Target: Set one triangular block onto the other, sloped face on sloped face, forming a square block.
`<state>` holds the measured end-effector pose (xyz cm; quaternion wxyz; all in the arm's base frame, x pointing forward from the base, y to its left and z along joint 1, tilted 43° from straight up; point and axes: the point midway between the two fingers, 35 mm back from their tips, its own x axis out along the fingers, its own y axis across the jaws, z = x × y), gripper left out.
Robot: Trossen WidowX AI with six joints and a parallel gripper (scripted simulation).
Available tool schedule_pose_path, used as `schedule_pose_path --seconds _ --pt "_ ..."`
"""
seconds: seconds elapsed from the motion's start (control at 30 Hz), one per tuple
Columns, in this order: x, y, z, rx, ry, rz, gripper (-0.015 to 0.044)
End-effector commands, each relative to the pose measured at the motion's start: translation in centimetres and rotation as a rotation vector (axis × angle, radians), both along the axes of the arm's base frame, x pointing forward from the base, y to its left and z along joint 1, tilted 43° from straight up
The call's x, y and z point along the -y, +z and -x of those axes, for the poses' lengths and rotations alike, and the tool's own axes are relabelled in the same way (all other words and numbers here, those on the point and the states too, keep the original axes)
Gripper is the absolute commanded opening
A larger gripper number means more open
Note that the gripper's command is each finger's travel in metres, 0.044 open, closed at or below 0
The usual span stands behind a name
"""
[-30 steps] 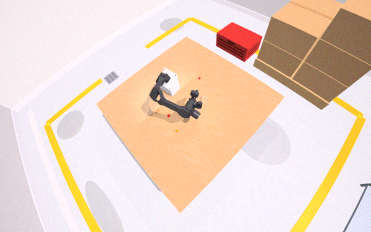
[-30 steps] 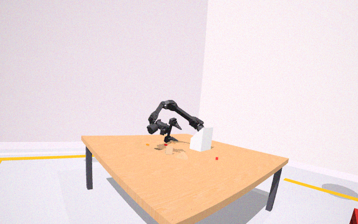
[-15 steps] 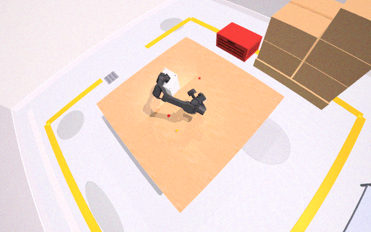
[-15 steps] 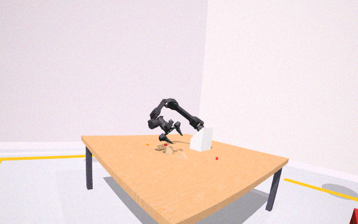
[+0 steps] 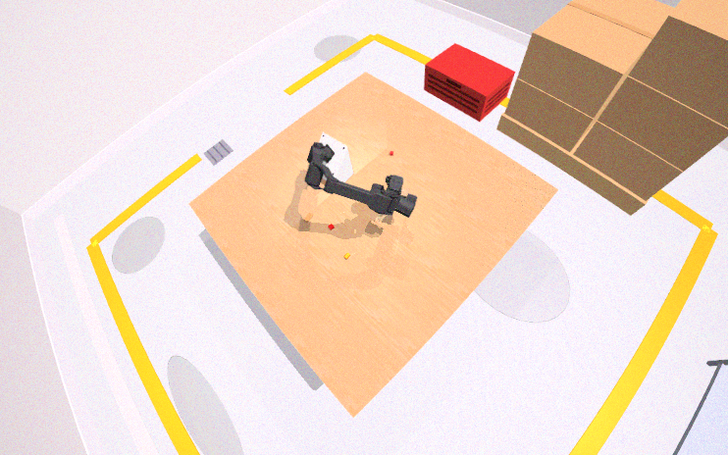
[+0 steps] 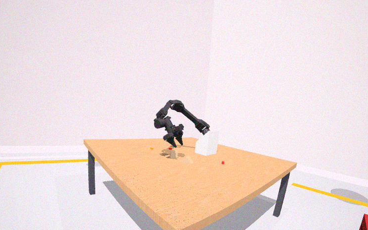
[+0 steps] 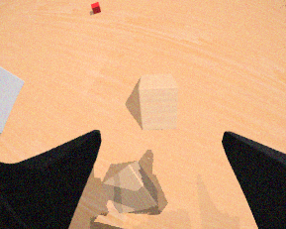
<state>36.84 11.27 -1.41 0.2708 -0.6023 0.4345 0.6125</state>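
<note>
A pale wooden triangular block (image 6: 187, 159) (image 7: 159, 107) lies on the table with its triangular end showing at the left in the wrist view. The second triangular block (image 6: 173, 154) (image 7: 125, 178) lies apart from it, lower in the wrist view, partly under the arm's shadow; how it is turned is hard to tell. My gripper (image 6: 178, 145) (image 7: 162, 137) is open and empty, pointing down above the table. In the wrist view the first block shows just beyond the fingertips, the second between the fingers. The arm hides the blocks and fingers in the top view.
A white angular block (image 5: 339, 161) (image 6: 206, 146) (image 7: 2, 100) stands by the arm's base. One small red cube (image 5: 390, 153) (image 6: 222, 162) (image 7: 96, 7) lies beyond the blocks. Another red cube (image 5: 331, 227) (image 6: 170, 148) and a small yellow piece (image 5: 346, 256) (image 6: 151, 148) lie on the other side.
</note>
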Motion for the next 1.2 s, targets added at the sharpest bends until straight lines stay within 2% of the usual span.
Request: schedule_pose_path --seconds 0.0,0.2,0.47,1.1,1.17 --pt "0.1 -0.3 -0.4 0.002 0.067 0.015 0.044" --pt "0.3 -1.1 -0.4 0.002 0.067 0.015 0.044" --pt "2.0 -10.2 1.1 0.0 0.067 0.016 0.044" --pt "1.9 -10.6 1.4 0.0 0.067 0.016 0.044" --pt "1.9 -10.5 1.4 0.0 0.063 0.013 0.0387"
